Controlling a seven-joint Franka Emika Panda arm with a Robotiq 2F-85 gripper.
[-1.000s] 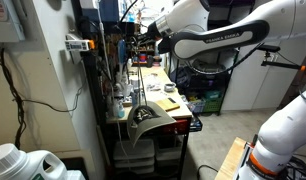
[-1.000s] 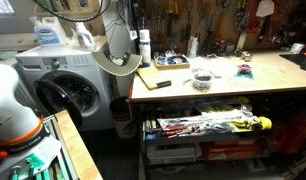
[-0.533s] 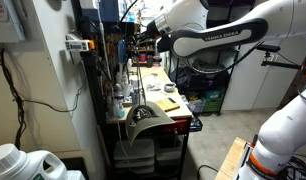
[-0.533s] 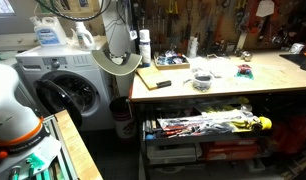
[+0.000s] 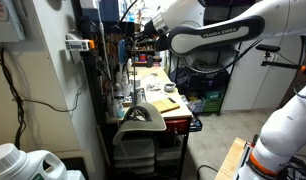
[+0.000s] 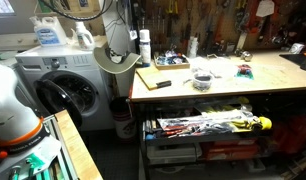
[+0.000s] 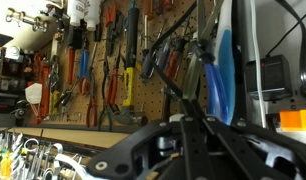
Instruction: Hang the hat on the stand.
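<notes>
The olive-tan hat (image 5: 136, 115) (image 6: 116, 57) hangs at the end of the workbench, brim tilted and its dark inside partly showing. It hangs from my gripper by its thin cord. My gripper (image 5: 147, 44) is high above the hat and holding it by its cord, at the end of the white arm (image 5: 218, 35). In the wrist view the black fingers (image 7: 190, 128) are shut with the hat's cord between them, facing a pegboard of tools. The hat is out of the wrist view.
The wooden workbench (image 6: 223, 85) carries bottles (image 6: 144, 45), a bowl (image 6: 201, 79) and small tools. A washing machine (image 6: 68, 90) stands beside it. The pegboard (image 7: 103, 60) holds pliers and screwdrivers. A blue object (image 7: 225, 70) is close to the wrist camera.
The hat has shifted slightly on its cord and its brim hangs at a different tilt. The arm has shifted a little at the same height. The gripper stays shut.
</notes>
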